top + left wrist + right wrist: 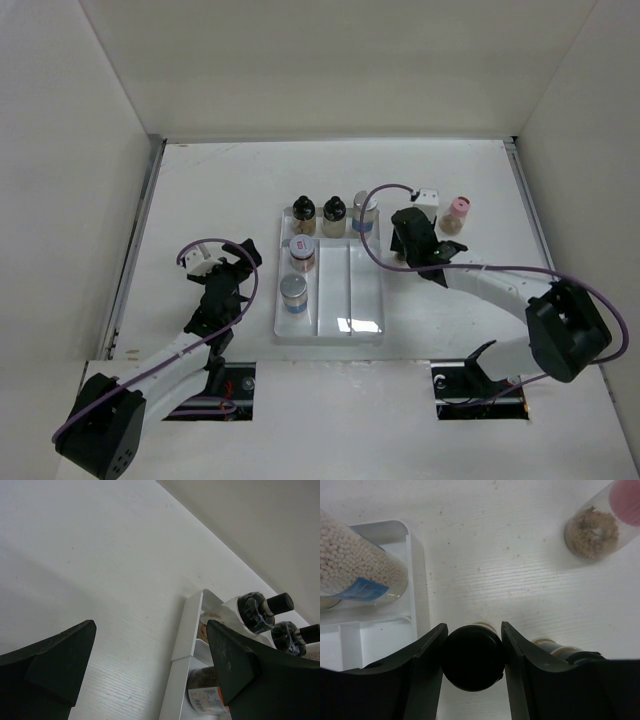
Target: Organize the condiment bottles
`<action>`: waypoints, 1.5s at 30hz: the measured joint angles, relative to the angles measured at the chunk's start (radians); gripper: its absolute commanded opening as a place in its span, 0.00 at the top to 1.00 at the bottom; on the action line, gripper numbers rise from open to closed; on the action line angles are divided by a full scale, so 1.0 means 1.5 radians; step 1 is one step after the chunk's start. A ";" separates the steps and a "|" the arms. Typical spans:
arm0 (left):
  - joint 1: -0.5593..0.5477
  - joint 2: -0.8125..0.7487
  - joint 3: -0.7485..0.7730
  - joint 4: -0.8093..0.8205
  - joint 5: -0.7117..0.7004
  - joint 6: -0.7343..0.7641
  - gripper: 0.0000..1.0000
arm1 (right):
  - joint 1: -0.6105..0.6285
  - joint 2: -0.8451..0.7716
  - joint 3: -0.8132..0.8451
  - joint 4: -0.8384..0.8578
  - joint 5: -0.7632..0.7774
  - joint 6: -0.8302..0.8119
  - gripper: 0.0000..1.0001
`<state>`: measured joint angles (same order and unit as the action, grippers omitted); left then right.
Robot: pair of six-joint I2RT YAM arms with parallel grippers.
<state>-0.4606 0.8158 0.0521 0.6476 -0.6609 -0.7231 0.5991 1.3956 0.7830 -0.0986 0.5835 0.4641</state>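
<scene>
Looking down on a white desk [220, 190] carrying a white divided tray [365, 290] near its middle. Hanging the left tool [151, 645] above bare desk just left of the tray, fingers spread wide apart and gripping nothing. Clamping the right tool [472, 630] on the cap of a black-capped bottle [472, 657] standing on the desk right of the tray. Lining the tray's far end with a black-topped bottle [304, 215], a second black-topped bottle [334, 215] and a silver-capped bottle [365, 210] with a blue label; filling the left compartment with a red-labelled jar [301, 250] and, nearer, a silver-lidded jar [292, 290]. Showing a pink-capped bottle [458, 212] upright on the desk, outside the tray, near the right tool
</scene>
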 measured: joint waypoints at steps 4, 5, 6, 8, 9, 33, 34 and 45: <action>0.000 0.001 0.000 0.000 0.002 0.000 0.06 | 0.026 -0.047 0.008 -0.025 0.032 -0.019 0.60; -0.001 0.002 0.000 0.000 0.002 0.000 0.06 | 0.039 -0.059 0.014 -0.030 0.038 -0.023 0.60; -0.001 0.003 0.000 0.002 0.002 0.000 0.06 | 0.056 -0.069 0.023 -0.033 0.043 -0.026 0.60; -0.001 0.014 0.000 0.008 0.003 0.000 0.05 | 0.095 -0.077 0.047 -0.034 0.047 -0.030 0.60; -0.001 0.021 0.000 0.010 0.004 0.000 0.05 | 0.114 -0.075 0.062 -0.033 0.045 -0.031 0.60; -0.003 0.034 0.000 0.032 0.015 -0.001 0.04 | 0.224 0.210 0.174 0.121 -0.040 -0.068 0.31; -0.003 0.034 0.000 0.032 0.015 -0.001 0.04 | 0.224 0.210 0.174 0.121 -0.040 -0.067 0.27; -0.002 0.035 0.000 0.035 0.018 -0.001 0.04 | 0.224 0.040 0.104 0.105 -0.023 -0.063 0.13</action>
<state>-0.4641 0.8677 0.0525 0.6994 -0.6338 -0.7250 0.9348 1.4551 0.9386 0.0582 0.5491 0.3691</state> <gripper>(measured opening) 0.953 0.862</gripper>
